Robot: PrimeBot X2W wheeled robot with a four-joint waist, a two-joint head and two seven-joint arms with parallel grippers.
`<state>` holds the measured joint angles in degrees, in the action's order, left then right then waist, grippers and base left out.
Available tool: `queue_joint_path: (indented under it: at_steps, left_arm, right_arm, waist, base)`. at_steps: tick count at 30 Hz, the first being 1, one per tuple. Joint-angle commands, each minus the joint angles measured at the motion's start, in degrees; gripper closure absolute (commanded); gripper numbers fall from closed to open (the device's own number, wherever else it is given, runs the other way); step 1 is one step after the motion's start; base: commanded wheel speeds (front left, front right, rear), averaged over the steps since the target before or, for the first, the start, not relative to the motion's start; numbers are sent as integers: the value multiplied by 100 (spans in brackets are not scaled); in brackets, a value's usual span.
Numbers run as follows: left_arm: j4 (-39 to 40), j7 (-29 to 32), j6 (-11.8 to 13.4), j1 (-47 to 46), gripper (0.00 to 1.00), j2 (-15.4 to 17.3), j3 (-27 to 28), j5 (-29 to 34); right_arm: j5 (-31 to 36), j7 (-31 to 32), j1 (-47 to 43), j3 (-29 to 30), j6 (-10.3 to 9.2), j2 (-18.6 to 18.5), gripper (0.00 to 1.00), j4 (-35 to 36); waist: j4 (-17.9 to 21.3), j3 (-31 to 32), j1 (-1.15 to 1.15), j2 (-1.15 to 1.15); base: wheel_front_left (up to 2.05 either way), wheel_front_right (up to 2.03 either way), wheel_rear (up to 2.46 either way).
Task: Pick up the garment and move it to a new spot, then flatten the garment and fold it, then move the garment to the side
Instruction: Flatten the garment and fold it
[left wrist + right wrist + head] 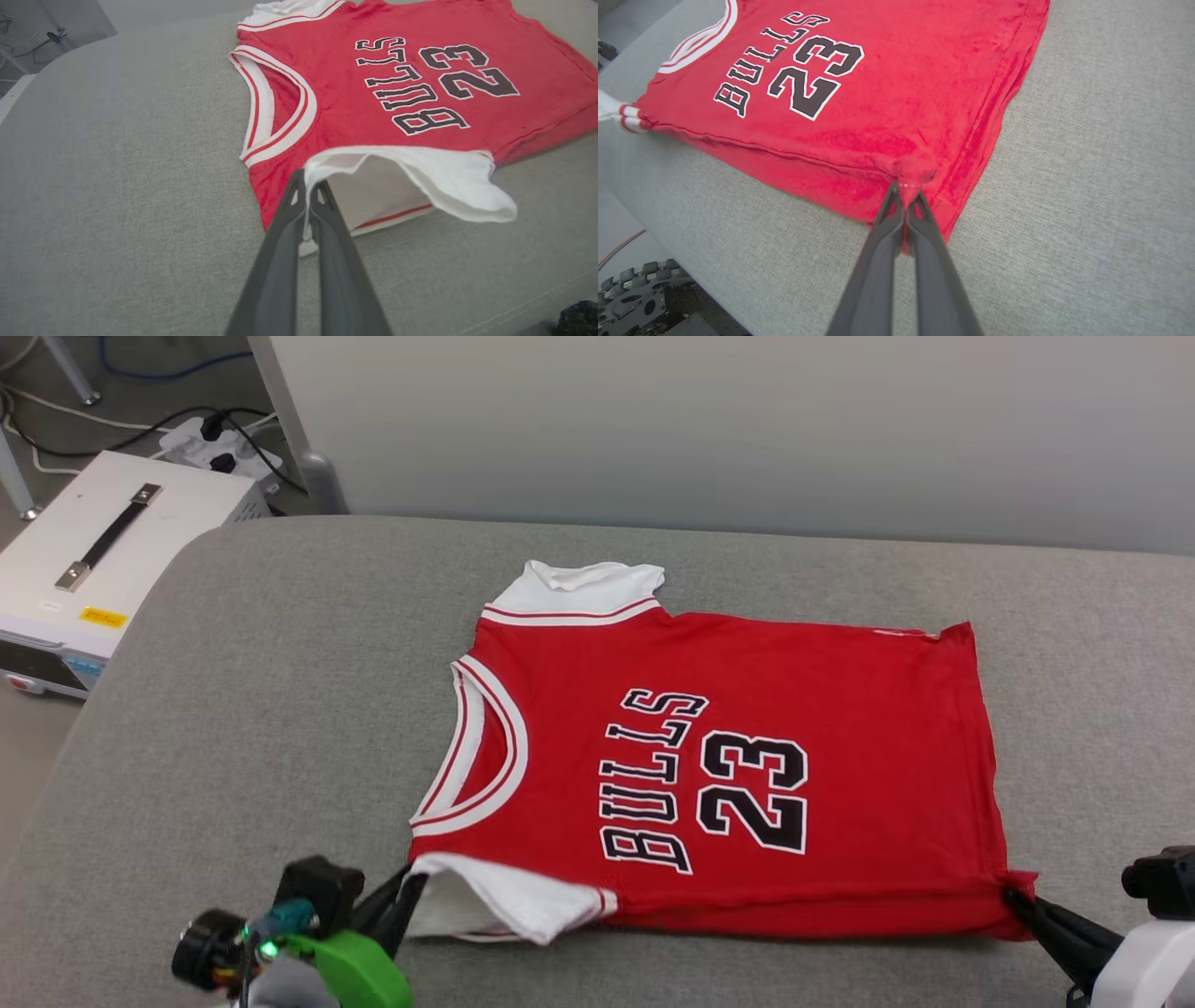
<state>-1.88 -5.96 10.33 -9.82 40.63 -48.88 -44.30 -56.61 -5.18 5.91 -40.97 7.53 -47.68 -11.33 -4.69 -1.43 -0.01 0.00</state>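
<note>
My left hand is cut off by the head view's bottom edge, my right hand by its lower right corner. The bit of garment pinched inside each hand shows at the fingertips in the wrist views. The near sleeve covers the cloth beneath it. The white box runs off the left edge; its yellow label is too small to read. The right wrist view's top edge crops the collar.

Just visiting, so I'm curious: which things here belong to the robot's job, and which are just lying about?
In the job: red garment, left gripper pinching its white sleeve, right gripper pinching its hem corner.
Lying about: white box with a strap handle, power strip, cables.
</note>
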Motion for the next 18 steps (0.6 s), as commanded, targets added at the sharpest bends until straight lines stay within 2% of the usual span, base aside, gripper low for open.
queue_joint_path:
  at_steps: [1,9,18]
  left_arm:
    - [-122,7,-133,-352,100,-74,55,82]
    - [-1113,220,-903,-1806,100,-340,47,335]
    - [-2402,222,-1469,-2882,100,-751,13,402]
  right_arm:
    - [70,38,58,124,-4,68,100,76]
    - [319,352,424,604,-4,268,100,268]
    - [507,637,1035,826,-4,470,100,205]
  waist:
    - [91,-209,1,0]
    - [301,-821,1,0]
    - [470,-1415,1,0]
  base:
    - [0,0,0]
    - [0,0,0]
    - [0,0,0]
